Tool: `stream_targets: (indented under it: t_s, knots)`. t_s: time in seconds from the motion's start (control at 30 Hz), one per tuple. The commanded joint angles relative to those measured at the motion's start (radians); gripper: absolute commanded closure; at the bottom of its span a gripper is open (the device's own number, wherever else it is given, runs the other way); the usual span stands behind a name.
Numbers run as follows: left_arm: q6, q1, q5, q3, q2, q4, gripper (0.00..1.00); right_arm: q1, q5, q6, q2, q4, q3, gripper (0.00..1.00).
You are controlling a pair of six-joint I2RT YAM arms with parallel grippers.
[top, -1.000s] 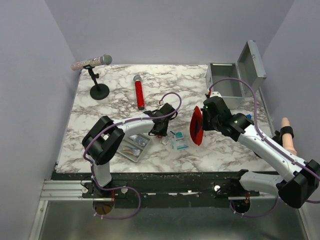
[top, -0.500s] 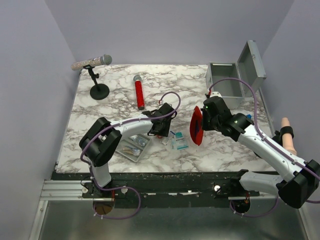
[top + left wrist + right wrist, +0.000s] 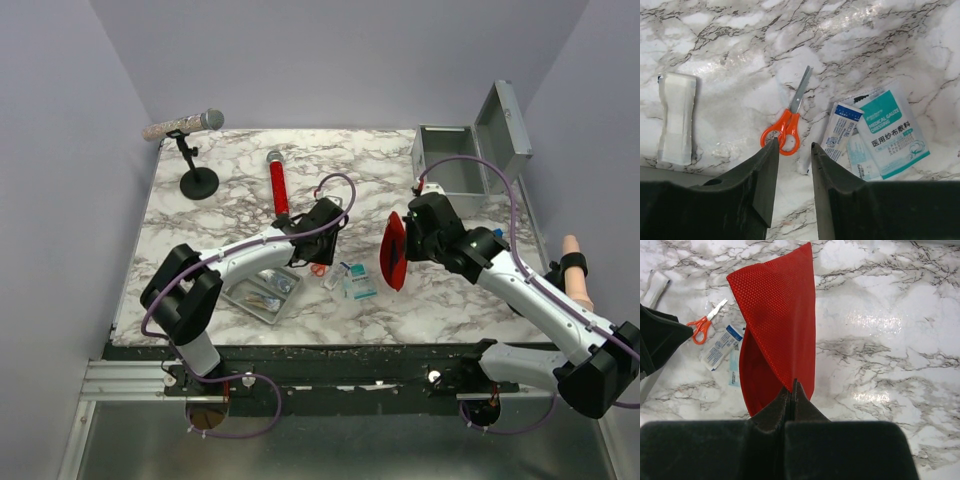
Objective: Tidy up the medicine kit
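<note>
Left gripper [image 3: 793,146]: jaws parted, nothing held, poised above orange scissors [image 3: 788,127]. Right gripper [image 3: 791,387] clamped on red pouch [image 3: 780,325]. Medicine kit [image 3: 452,172] lid-up, beyond right gripper. Scissors pickup judged in hand; descent and closure over handles required.

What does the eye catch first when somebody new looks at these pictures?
The bright red mesh pouch strikes first, pinched in the right gripper over the middle of the marble table. Next, the orange-handled scissors lying by the open left gripper, beside dressing packets. At the far right corner the grey medicine kit stands with its lid up.
</note>
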Motion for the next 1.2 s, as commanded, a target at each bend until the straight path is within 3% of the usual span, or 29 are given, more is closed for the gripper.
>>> stream_targets:
  t_s: [0.0,0.77,0.93,1.17]
  knots:
    - [0.031,0.009,0.01,-0.029,0.019,0.002,0.58,-0.003,0.016,0.005,-0.036,-0.013,-0.018,0.99]
    - [0.038,0.009,-0.008,-0.032,0.139,0.006,0.61,-0.003,0.024,0.0,-0.048,-0.013,-0.035,0.99]
    - [0.04,0.009,-0.008,-0.039,0.13,0.008,0.7,-0.003,0.025,-0.002,-0.049,-0.011,-0.035,0.99]
    - [0.04,0.008,-0.003,-0.061,0.084,0.011,0.92,-0.003,0.024,-0.003,-0.049,-0.011,-0.024,0.99]
